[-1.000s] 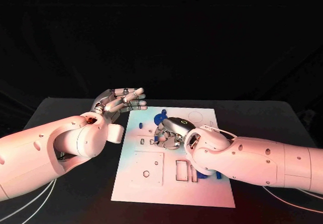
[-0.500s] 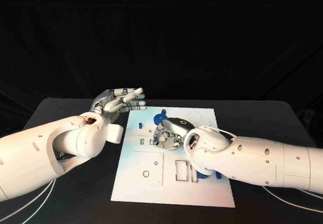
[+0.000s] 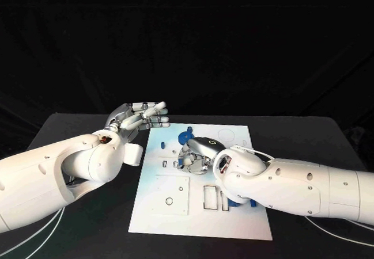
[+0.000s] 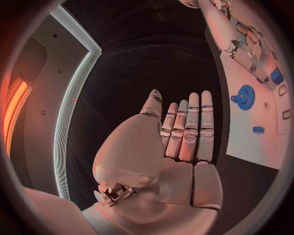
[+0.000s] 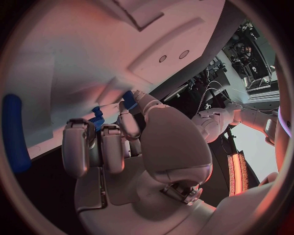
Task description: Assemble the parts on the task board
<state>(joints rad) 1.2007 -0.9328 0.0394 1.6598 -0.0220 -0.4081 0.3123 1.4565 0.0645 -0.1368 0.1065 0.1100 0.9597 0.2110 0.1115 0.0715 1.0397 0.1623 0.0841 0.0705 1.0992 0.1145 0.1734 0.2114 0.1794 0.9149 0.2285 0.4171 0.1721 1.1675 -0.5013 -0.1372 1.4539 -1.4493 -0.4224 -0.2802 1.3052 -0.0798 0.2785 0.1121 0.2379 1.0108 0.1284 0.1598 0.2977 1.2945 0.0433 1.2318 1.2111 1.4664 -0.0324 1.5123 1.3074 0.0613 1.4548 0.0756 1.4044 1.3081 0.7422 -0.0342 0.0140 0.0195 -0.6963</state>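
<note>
The black tabletop (image 3: 79,128) carries the white task board (image 3: 170,214) at its middle. The left robot hand (image 3: 141,116) is held just beyond the board's far left corner, fingers nearly straight and close together, nothing in it. The right robot hand (image 3: 198,154) is curled down onto the board's middle, fingertips pressed around a small blue part (image 5: 97,117); whether that part is actually gripped cannot be told. A blue gear (image 4: 245,94) lies on the board near its far end.
</note>
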